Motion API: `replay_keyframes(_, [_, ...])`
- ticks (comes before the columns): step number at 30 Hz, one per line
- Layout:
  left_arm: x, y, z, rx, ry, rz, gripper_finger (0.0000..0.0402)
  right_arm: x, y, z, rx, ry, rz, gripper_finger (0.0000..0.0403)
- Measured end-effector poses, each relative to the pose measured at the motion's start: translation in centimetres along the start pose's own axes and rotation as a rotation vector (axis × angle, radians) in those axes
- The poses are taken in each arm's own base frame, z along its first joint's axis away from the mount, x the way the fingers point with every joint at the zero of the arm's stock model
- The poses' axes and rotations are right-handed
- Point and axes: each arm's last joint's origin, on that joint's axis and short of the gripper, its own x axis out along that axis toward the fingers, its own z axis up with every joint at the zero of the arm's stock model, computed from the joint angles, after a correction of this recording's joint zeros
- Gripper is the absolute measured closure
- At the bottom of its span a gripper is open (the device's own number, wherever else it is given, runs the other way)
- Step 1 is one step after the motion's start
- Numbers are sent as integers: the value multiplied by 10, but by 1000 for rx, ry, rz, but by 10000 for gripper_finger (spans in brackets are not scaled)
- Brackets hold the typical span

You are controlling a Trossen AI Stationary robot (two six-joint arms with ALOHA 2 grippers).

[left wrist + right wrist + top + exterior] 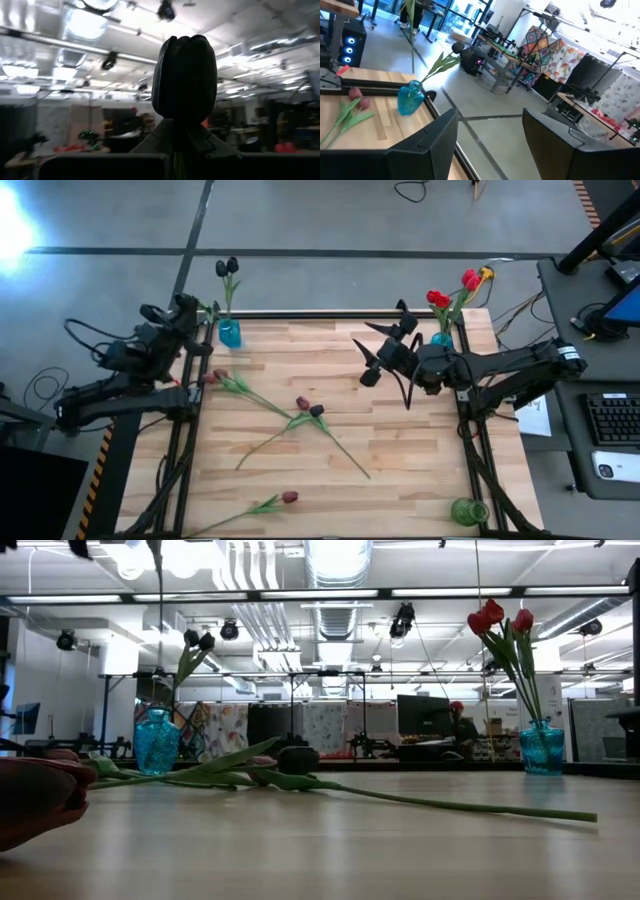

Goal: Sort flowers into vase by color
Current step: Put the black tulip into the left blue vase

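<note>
Counting perhaps five loose tulips (300,415), three vases (229,332).

I count two blue vases (229,333) at the table's far corners, two dark tulips (227,268) in the left one, three red tulips (441,301) in the right one, five loose tulips (303,406) on the wood, and one green vase (467,511).

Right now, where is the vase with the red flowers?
In the high view, the blue vase with red flowers stands at the table's far right corner, just behind the right pincer.
</note>
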Motion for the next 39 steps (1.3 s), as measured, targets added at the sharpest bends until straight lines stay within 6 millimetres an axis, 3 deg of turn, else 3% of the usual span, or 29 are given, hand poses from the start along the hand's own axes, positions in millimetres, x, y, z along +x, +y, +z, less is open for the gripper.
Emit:
replay_keyframes(6, [-4, -1, -36, 43, 66, 139, 401, 0, 0, 0, 7, 0, 1, 188])
replay_keyframes(14, [10, 2, -47, 74, 43, 230, 401, 0, 0, 0, 6, 0, 1, 188])
replay_keyframes(19, [27, 4, -40, 95, 32, 242, 401, 0, 0, 0, 7, 1, 0, 188])
replay_keyframes(23, [34, 8, -47, 140, 102, 308, 401, 0, 0, 0, 7, 2, -3, 188])
replay_keyframes(29, [35, 8, -46, 32, 66, 309, 401, 0, -1, -1, 7, 21, -45, 188])
replay_keyframes(35, [43, 10, -22, 33, 3, 312, 402, 2, -3, -2, 7, 27, -57, 188])
replay_keyframes(39, [46, 10, -18, 45, 51, 300, 401, 2, -4, -2, 6, 29, -61, 188])
